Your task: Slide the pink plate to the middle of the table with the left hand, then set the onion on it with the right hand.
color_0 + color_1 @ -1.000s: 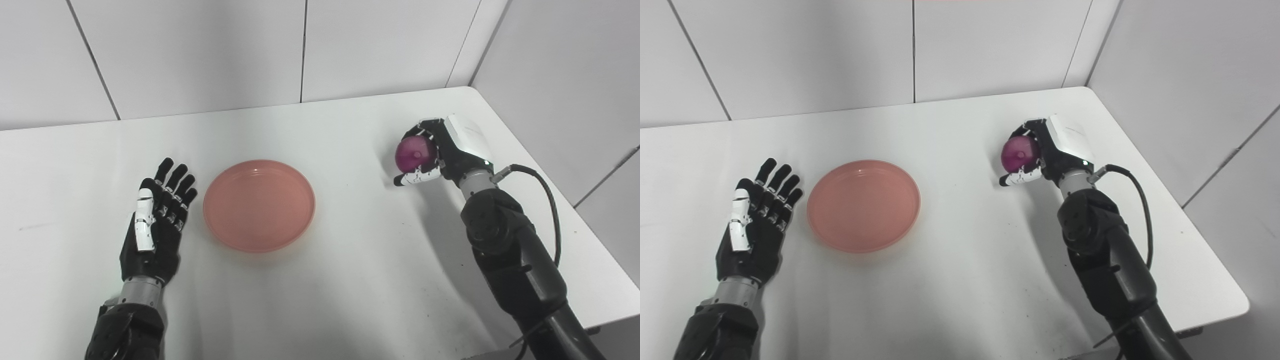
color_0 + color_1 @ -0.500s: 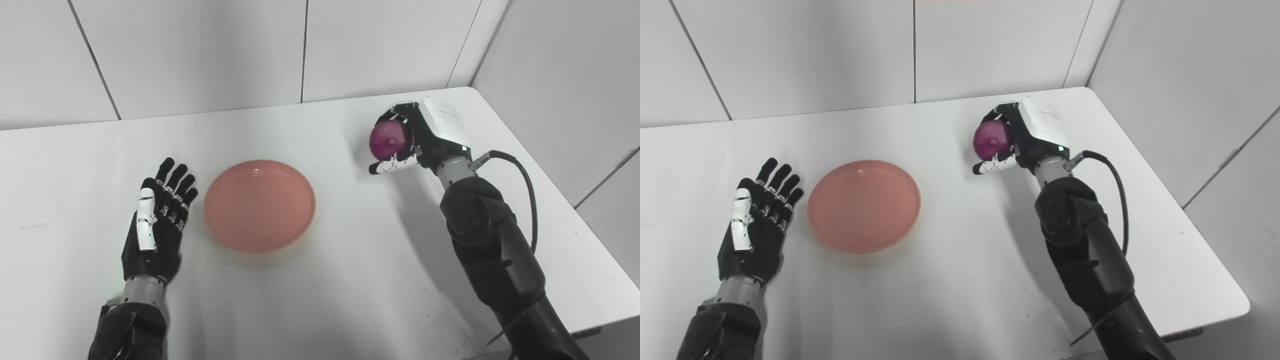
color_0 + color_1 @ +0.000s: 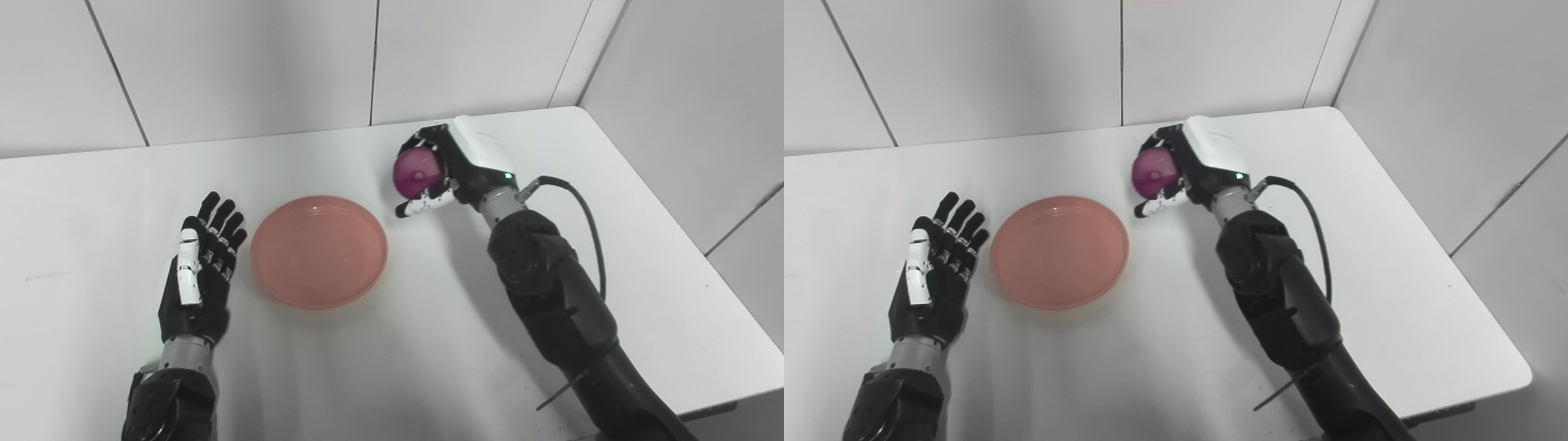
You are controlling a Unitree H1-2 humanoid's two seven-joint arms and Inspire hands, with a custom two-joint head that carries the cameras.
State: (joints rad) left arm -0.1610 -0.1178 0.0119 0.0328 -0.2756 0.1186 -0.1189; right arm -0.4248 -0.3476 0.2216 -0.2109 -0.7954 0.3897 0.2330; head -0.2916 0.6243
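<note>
The pink plate (image 3: 318,250) lies flat near the middle of the white table, with nothing on it. My right hand (image 3: 450,168) is shut on the purple onion (image 3: 416,172) and holds it in the air just right of the plate's far edge. My left hand (image 3: 199,272) rests open on the table just left of the plate, fingers spread and pointing away from me, a small gap from the rim. In the right eye view the same onion (image 3: 1154,172) sits in the right hand (image 3: 1191,162) beside the plate (image 3: 1059,251).
The white table (image 3: 429,318) ends at a wall behind and at an edge on the right. A black cable (image 3: 576,202) loops from the right wrist. My right forearm (image 3: 551,294) crosses the table's right half.
My right hand has carried the onion leftward, from the table's right side to just beside the plate's far right rim. The left hand has shifted slightly right. The plate has stayed put.
</note>
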